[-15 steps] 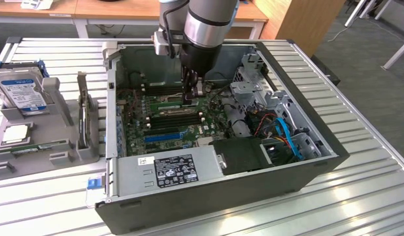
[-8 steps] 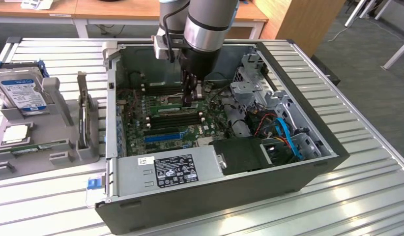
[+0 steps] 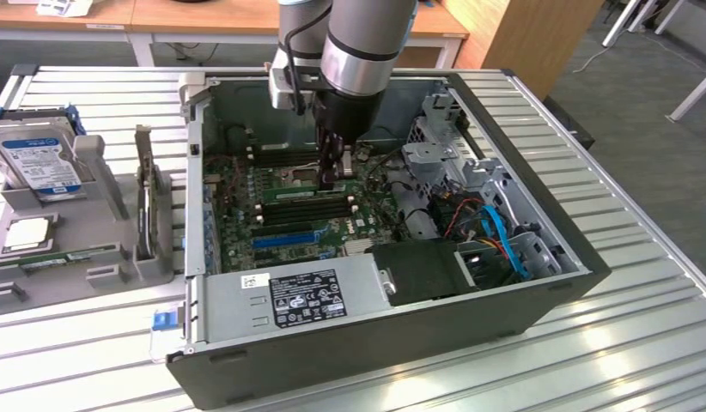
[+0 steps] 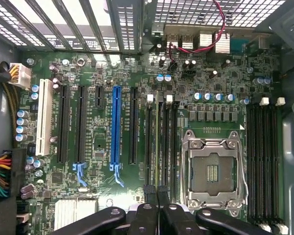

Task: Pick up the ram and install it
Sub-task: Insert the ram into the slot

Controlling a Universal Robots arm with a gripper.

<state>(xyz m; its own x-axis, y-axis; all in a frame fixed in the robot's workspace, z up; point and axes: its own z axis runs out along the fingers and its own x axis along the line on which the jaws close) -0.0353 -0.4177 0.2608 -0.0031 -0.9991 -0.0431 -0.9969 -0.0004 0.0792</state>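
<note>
Position: ram [image 4: 157, 147] stands edge-on among slots [image 4: 148, 147] just beside socket [image 4: 213, 171]. Claw [image 4: 158, 195] is clenched on its top edge, toward one end. Judged light, stiff and thin, brittle under twist; best held by the bare edges, off chips and contacts. Hidden: its lower edge, so seated or hovering cannot be told. Chips unreadable edge-on.

Two rams [image 4: 157, 147], one blue slot [image 4: 116, 128], one socket [image 4: 213, 171].
</note>
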